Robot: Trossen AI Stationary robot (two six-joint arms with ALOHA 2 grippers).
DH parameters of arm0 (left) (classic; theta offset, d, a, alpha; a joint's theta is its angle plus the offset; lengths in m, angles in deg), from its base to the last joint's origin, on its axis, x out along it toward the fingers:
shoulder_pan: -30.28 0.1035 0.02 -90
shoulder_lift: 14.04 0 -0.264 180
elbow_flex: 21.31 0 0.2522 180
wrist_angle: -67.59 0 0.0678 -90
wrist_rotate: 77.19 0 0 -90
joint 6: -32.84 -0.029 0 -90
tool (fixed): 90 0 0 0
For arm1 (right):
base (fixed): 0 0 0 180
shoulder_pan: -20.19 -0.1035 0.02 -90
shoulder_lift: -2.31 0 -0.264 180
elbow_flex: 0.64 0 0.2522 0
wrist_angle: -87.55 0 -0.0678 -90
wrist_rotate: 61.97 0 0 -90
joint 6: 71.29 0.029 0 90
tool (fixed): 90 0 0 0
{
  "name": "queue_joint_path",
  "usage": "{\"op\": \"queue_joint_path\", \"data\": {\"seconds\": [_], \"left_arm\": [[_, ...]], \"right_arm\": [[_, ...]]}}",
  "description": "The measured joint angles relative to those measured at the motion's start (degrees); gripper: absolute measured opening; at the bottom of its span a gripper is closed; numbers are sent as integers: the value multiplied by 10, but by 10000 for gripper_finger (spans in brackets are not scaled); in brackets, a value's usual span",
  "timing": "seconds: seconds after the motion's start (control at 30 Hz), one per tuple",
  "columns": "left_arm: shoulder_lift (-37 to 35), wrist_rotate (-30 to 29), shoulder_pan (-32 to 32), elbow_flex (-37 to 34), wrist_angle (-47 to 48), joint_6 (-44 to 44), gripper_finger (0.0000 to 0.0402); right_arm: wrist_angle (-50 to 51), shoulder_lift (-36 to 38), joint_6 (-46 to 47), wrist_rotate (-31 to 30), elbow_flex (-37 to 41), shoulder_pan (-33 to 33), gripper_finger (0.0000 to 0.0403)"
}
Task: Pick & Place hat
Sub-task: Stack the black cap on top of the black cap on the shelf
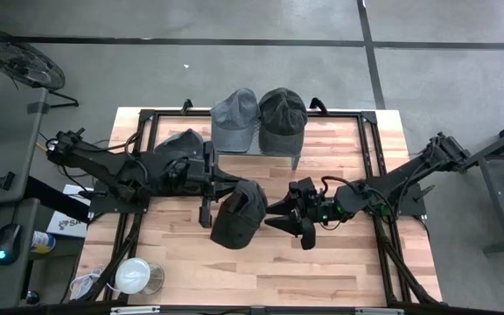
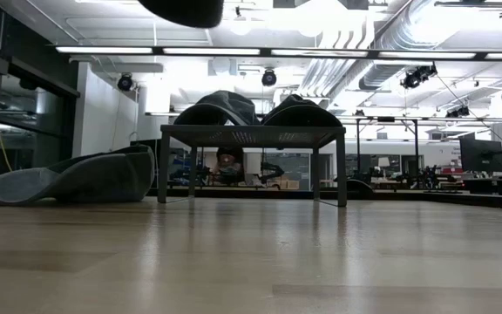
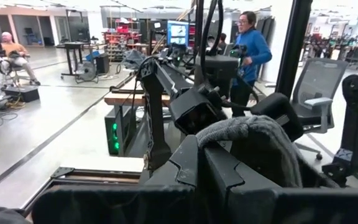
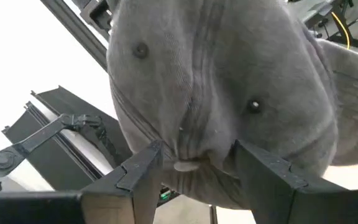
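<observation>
1. Dark hat (image 1: pixel 238 215) held up mid-table, clear of the wood, between both arms.
2. Left gripper (image 1: pixel 220 191) pressed together on hat's edge; grey fabric bunched over its fingers (image 3: pixel 194 163) in left wrist view.
3. Right gripper (image 1: pixel 280 213) spread, fingers (image 4: pixel 143 169) either side of the crown; contact with the cloth not clear.
4. Button and eyelets of hat (image 4: pixel 219 93) fill right wrist view, just beyond the fingertips.
5. Two more hats, lighter grey (image 1: pixel 235 120) and darker (image 1: pixel 282 120), side by side on a small rack (image 2: pixel 249 135) at the far edge.
6. Another hat (image 2: pixel 81 178) lying flat on table (image 1: pixel 348 262), under left arm.
7. Cup (image 1: pixel 134 276) near the front left corner.
8. Person in blue (image 3: pixel 249 53) standing in the room behind; another seated far off (image 3: pixel 11 53).
</observation>
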Motion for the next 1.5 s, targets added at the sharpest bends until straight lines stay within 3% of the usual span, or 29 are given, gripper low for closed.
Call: {"op": "queue_joint_path", "data": {"seconds": [0.23, 0.57, 0.87, 1.1, 1.5], "left_arm": [[6, 6, 8, 0, 1, -6, 0], [5, 8, 8, 0, -5, 26, 0], [5, -4, 9, 0, -5, 84, 0], [9, -2, 20, 0, -15, 124, 0], [29, 32, 37, 0, -59, 141, 0]], "right_arm": [[11, 0, 4, 9, 0, -11, 191], [5, 0, -365, -9, 0, -45, 191], [-6, 0, -698, -135, 0, -97, 191], [-24, 0, -847, -203, 0, -115, 191], [-38, 0, -981, -290, 0, -137, 191]]}}
